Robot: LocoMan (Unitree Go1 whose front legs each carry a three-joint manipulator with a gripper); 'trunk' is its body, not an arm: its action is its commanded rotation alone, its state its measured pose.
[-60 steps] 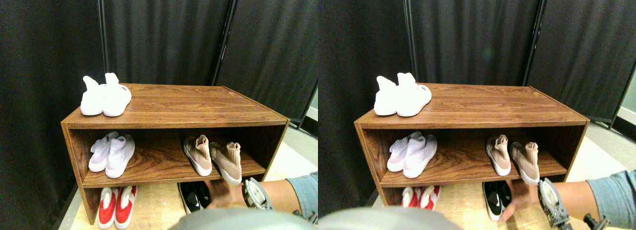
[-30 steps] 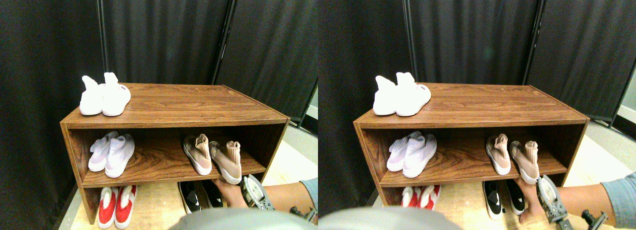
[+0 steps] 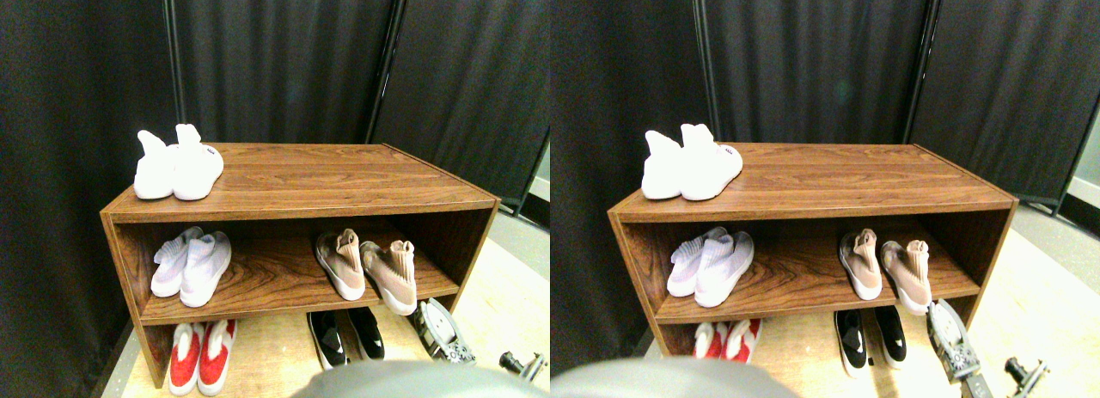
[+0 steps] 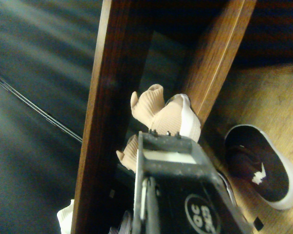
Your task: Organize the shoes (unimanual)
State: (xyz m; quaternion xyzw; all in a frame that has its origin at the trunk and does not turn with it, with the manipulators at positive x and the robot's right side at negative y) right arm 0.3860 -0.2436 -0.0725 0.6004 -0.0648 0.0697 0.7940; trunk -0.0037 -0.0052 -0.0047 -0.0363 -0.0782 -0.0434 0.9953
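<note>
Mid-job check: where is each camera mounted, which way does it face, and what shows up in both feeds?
Stereo pair view: on the robot's body, facing forward and down at the wooden shoe rack; the right pincer enters at lower right.
Wrist view: behind the right pincer, looking along it at the rack's middle shelf edge; the dark jaw frame fills the lower part.
Shared: the tan-beige knit shoes on the middle shelf, a black shoe on the floor below, the rack and the pincer.

The right gripper (image 3: 440, 333) is a grey metal frame with pale panels and dark screw heads. In the wrist view its jaw (image 4: 178, 195) is a black open frame, three small studs along its edge.
</note>
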